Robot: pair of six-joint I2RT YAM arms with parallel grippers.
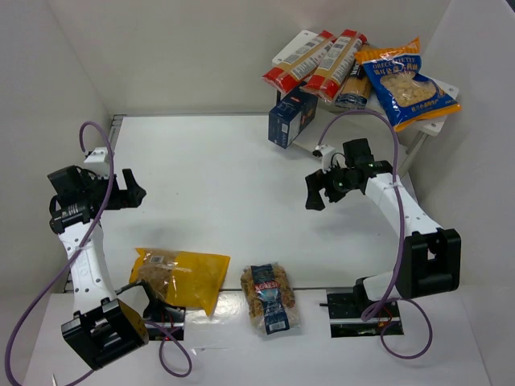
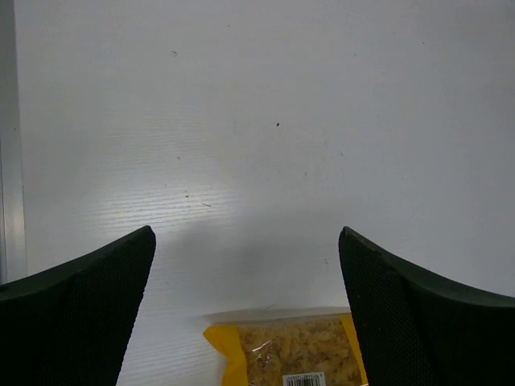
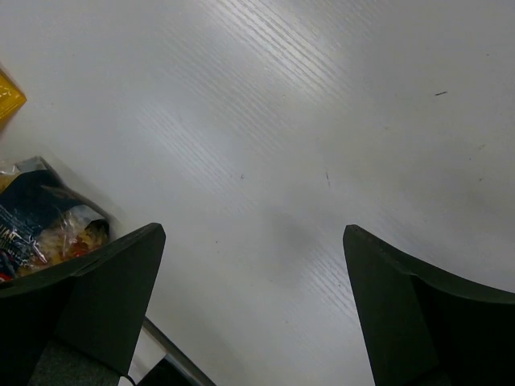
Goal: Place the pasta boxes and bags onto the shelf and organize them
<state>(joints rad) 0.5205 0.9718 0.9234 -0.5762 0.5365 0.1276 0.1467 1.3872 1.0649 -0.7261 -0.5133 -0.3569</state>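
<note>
Up on the shelf [image 1: 283, 55] lie two spaghetti boxes [image 1: 299, 59] and a blue-and-orange bag [image 1: 406, 80]; a navy box [image 1: 291, 117] stands at its corner. The yellow bag [image 1: 181, 277] and small clear bag [image 1: 271, 297] wait on the worktop [image 1: 217, 177], so left pincer [image 1: 133, 191] and right pincer [image 1: 313, 193] hover wide, empty, likely ready.

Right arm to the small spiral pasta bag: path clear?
Probably yes: the right pincer hangs open above the table, and the spiral pasta bag lies flat nearby with nothing between them.

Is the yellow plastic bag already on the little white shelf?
No, the yellow plastic bag lies on the white tabletop near its front edge, well apart from the small white two-tier shelf.
</note>
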